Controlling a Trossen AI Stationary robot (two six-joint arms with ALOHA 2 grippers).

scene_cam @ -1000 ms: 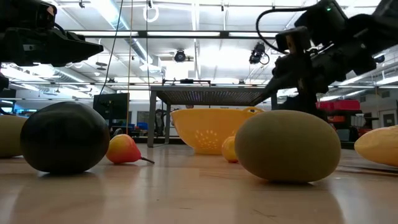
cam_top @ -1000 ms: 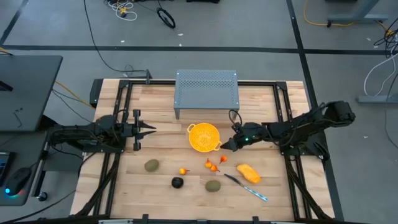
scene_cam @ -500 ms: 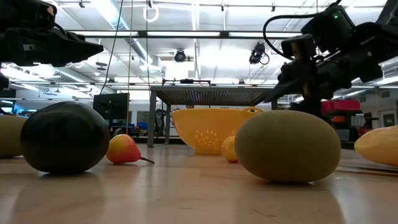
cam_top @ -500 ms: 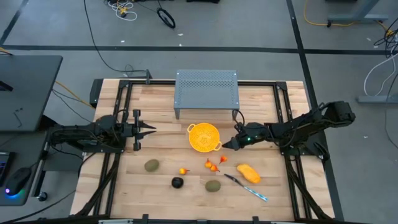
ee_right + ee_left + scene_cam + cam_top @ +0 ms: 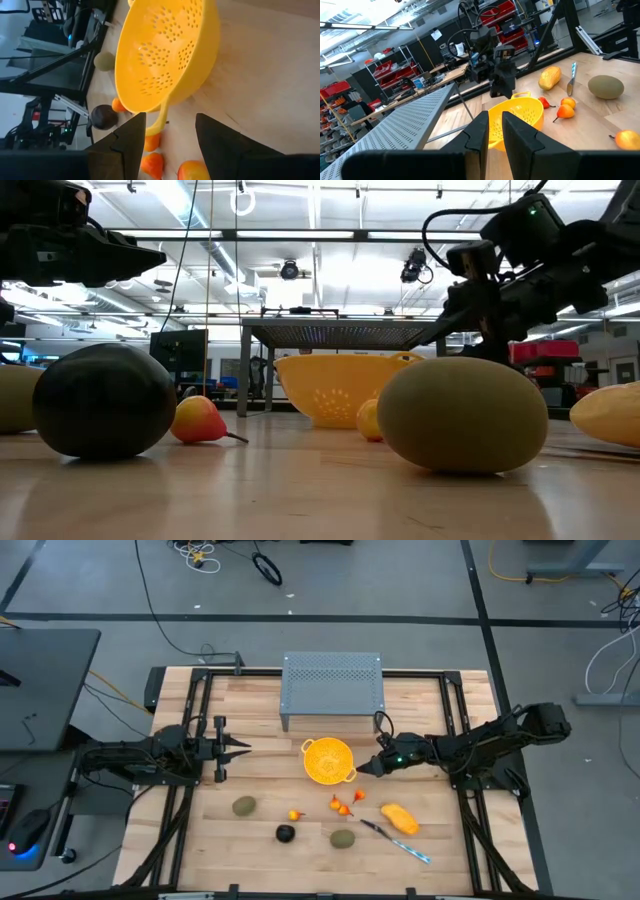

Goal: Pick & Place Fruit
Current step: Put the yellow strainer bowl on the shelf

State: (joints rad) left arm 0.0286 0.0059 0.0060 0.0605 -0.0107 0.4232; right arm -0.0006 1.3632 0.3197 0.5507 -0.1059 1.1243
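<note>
The wooden table (image 5: 260, 710) carries a grey perforated rack (image 5: 333, 686) along its far edge, and just in front of that rack sits the yellow colander (image 5: 328, 759) — the landmark for everything else. The colander holds nothing that can be seen.

The right gripper (image 5: 366, 769) hovers just beside the colander's right rim, above the tabletop; its jaws stand apart with nothing between them, the colander's handle showing through the gap in its wrist view. The left gripper (image 5: 240, 749) waits well to the colander's left, also off the table, its fingers (image 5: 479, 131) drawn nearly together around nothing.

All the fruit lies on the table on the colander's near side. The yellow-orange oblong (image 5: 399, 817) is nearest the right arm, with the knife (image 5: 396, 840) just beside it. One olive-green oval (image 5: 343, 838) lies almost straight out from the colander, the other (image 5: 244, 806) further left. The dark ball (image 5: 286, 833) sits between them. The small orange-red pieces (image 5: 343, 804) are closest to the colander — one more (image 5: 295, 815) near the dark ball.
</note>
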